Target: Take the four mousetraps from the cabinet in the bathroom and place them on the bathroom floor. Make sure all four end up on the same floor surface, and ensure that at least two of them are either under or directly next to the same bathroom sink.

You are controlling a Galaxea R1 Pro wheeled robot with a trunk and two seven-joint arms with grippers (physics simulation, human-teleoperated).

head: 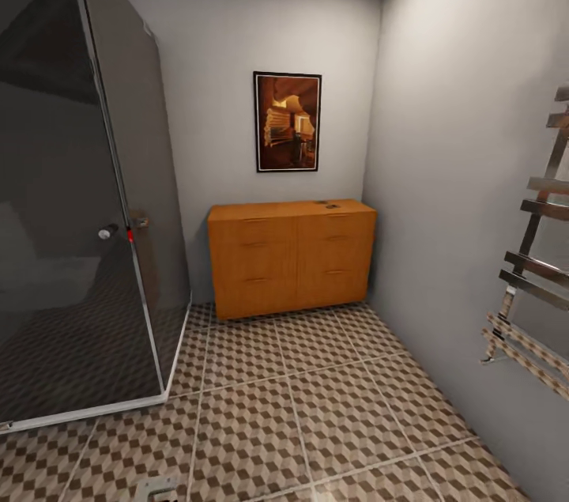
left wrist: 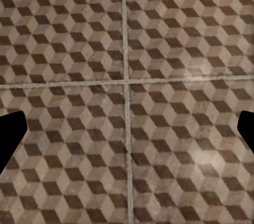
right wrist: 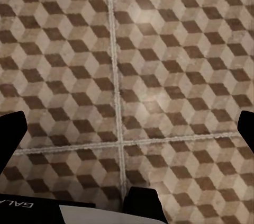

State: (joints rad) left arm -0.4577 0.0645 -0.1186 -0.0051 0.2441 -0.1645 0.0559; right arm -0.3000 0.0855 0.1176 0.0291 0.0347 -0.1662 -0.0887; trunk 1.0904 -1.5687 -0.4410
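Standing lengthwise along the back wall, the cabinet [head: 291,255]

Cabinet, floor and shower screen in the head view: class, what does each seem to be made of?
The cabinet looks like orange-brown wood with a smooth satin finish and faint grain. The bathroom floor looks like matte ceramic tile, with a cube pattern and pale grout lines. The shower screen looks like dark tinted glass, glossy and reflective.
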